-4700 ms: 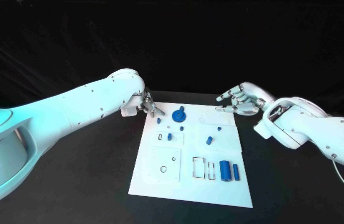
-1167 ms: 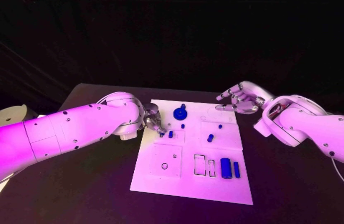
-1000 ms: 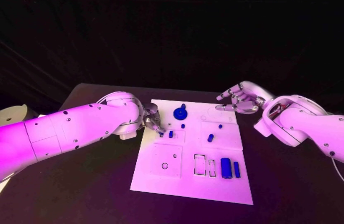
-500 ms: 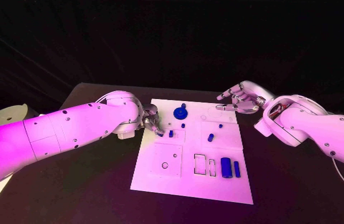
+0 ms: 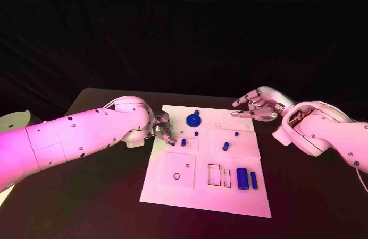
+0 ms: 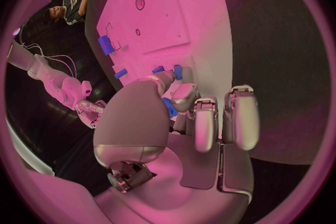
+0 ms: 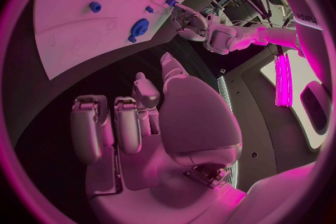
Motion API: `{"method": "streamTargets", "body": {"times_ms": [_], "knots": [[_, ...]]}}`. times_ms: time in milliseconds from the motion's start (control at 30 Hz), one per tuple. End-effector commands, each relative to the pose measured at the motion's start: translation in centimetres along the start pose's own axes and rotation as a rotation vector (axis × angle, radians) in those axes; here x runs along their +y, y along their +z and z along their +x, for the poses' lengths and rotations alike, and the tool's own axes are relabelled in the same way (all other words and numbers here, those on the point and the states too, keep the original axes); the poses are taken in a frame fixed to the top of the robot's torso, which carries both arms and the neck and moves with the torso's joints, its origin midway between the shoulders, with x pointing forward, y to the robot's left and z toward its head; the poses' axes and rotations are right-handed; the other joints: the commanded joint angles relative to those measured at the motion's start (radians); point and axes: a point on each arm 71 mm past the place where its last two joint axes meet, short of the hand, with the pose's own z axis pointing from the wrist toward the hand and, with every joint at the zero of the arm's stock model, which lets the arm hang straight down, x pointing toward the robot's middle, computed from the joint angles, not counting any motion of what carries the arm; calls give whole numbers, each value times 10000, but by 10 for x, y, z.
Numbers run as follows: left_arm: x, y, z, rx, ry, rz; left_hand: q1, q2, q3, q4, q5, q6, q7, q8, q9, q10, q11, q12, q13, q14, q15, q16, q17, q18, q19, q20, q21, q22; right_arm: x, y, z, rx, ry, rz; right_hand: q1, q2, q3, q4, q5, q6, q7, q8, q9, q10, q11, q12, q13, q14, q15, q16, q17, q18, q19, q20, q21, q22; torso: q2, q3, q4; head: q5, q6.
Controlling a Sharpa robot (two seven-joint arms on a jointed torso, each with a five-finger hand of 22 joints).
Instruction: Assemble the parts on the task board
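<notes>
Blue part (image 6: 168, 107) pinched in left hand (image 5: 162, 129) fingers, at board (image 5: 201, 196) left edge. Lower it straight, seat gently, release. Right hand (image 5: 256, 107) hovers beyond far corner, fingers loosely curled, holding nothing.

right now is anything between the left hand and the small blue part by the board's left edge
Nothing visible stands between them. The left hand sits at the left edge of the task board, its fingers right beside the small blue part. The left wrist view shows a blue piece between the fingers, so it may already hold one.
</notes>
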Motion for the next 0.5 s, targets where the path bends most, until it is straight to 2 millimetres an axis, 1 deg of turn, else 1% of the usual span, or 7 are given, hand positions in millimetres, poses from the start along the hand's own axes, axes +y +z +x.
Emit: {"method": "streamTargets", "body": {"times_ms": [33, 67, 133, 233, 367, 433, 500], "knots": [[0, 2, 5, 423, 132, -198, -40, -38, 1256, -1155, 28, 180, -105, 30, 7, 80, -15, 62, 12, 1069, -22, 31, 2634, -161, 672, -43, 37, 1466, 1, 0, 2, 137, -1, -72, -14, 118, -54, 18, 58, 76, -21, 30, 15, -81, -22, -29, -4, 825, 7, -29, 1636, -46, 254, 10, -27, 1219, 3, 3, -10, 19, -14], [0, 3, 5, 456, 131, -237, -81, -25, 1273, -1134, 19, 194, -106, 31, 5, 81, -15, 49, -1, 1069, -24, 31, 2634, -161, 673, -43, 37, 1467, 1, 0, 2, 139, 0, -74, -14, 118, -54, 18, 58, 76, -21, 30, 15, -81, -22, -29, -4, 825, 7, -29, 1636, -46, 254, 10, -27, 1219, 2, -1, -10, 22, -18], [-2, 4, 5, 521, 145, -308, -161, 3, 1300, -1096, -45, 213, -114, 30, 1, 79, -18, 23, -28, 1069, -26, 31, 2634, -157, 668, -45, 24, 1457, 1, 0, 2, 141, 1, -77, -14, 118, -54, 18, 58, 76, -21, 30, 15, -81, -22, -29, -4, 825, 7, -29, 1636, -46, 254, 10, -27, 1219, 6, 3, -6, 9, -24], [-4, 5, 7, 619, 171, -382, -289, 69, 1337, -1042, -305, 240, -135, 35, 2, 79, -32, -10, -54, 1069, -36, 31, 2634, -155, 666, -50, 14, 1452, 1, 0, 2, 143, 3, -85, -14, 118, -54, 18, 58, 76, -21, 30, 15, -81, -22, -29, -4, 825, 7, -29, 1636, -46, 254, 10, -27, 1219, 4, 5, -17, 10, -28], [-5, 7, 9, 742, 144, -462, -408, 106, 1329, -994, -495, 280, -154, 56, 13, 95, -43, -6, -39, 1069, -45, 31, 2634, -157, 669, -57, 19, 1464, 1, 0, 2, 149, 4, -88, -14, 118, -54, 18, 58, 76, -21, 30, 15, -81, -22, -29, -4, 825, 7, -29, 1636, -46, 254, 10, -27, 1219, 2, 6, -17, -12, -40], [-5, 8, 9, 810, 137, -498, -482, 107, 1292, -957, -553, 302, -164, 69, 21, 99, -48, -7, -39, 1069, -49, 31, 2634, -156, 668, -60, 16, 1464, 1, 0, 2, 155, 4, -89, -14, 118, -54, 18, 58, 76, -21, 30, 15, -81, -22, -29, -4, 825, 7, -29, 1636, -46, 254, 10, -27, 1219, 1, 10, -10, -16, -46], [-5, 9, 10, 851, 120, -575, -594, 52, 1184, -917, -602, 330, -187, 81, 28, 108, -60, -1, -27, 1069, -57, 31, 2634, -161, 674, -63, 30, 1482, 2, 0, 2, 172, 5, -92, -14, 118, -54, 18, 58, 76, -21, 30, 15, -81, -22, -29, -4, 825, 7, -29, 1636, -46, 254, 10, -27, 1219, -2, 10, -6, -16, -42]]}}
